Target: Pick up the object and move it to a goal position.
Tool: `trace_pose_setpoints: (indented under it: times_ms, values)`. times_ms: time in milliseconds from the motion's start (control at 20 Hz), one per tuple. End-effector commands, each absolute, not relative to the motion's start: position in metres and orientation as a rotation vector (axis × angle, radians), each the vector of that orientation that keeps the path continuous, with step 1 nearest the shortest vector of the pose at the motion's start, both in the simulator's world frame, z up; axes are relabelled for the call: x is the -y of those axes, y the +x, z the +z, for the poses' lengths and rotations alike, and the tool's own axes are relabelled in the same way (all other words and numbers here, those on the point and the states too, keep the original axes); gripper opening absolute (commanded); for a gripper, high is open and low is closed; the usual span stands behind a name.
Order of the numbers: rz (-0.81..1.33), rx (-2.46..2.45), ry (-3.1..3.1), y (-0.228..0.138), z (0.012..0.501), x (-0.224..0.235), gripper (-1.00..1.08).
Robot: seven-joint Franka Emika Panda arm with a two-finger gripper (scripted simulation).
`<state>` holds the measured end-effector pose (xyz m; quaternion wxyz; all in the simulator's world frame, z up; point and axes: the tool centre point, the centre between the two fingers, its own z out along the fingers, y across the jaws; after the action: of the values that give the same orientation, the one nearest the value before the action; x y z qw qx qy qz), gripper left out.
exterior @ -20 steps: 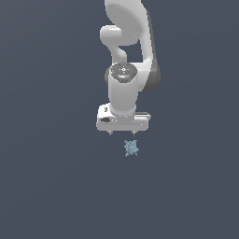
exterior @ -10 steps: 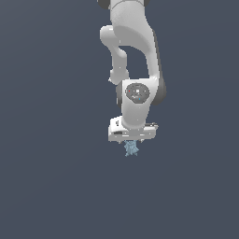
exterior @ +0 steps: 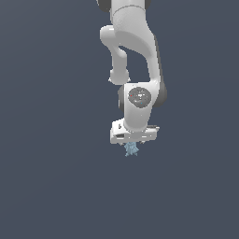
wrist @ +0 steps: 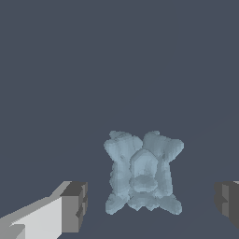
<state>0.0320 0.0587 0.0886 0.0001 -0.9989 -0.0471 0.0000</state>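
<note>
The object (exterior: 131,149) is a tiny pale blue-grey spiky lump lying on the dark grey floor. In the exterior view the white gripper (exterior: 132,143) has come down right over it, but most of it still shows below the hand. The wrist view shows the object (wrist: 141,172) large and close, lying between the two grey fingertips (wrist: 74,205) with a gap on each side. The gripper (wrist: 149,203) is open and touches nothing.
The white arm (exterior: 135,60) rises from the hand toward the top of the exterior view. All around lies a plain dark grey floor (exterior: 51,177), with no other objects or edges in view.
The arm has lowered and shifted slightly to the exterior view's right, bringing the hand from above the object down onto it. The object has not moved.
</note>
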Motion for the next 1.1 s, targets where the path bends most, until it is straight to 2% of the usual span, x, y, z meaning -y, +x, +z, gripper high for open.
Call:
trace_pose_setpoints:
  times_ms: [0,350,600,650,1050]
  values:
    - [0.001,0.149,-3.138,0.032,0.082,-0.059,1.0]
    - [0.0,0.15,-3.138,0.031,0.047,-0.059,1.0]
    - [0.0,0.151,-3.138,0.032,0.041,-0.059,1.0]
    - [0.0,0.151,-3.138,0.032,0.041,-0.059,-1.0]
    - [0.0,0.151,-3.138,0.032,0.041,-0.059,-1.0]
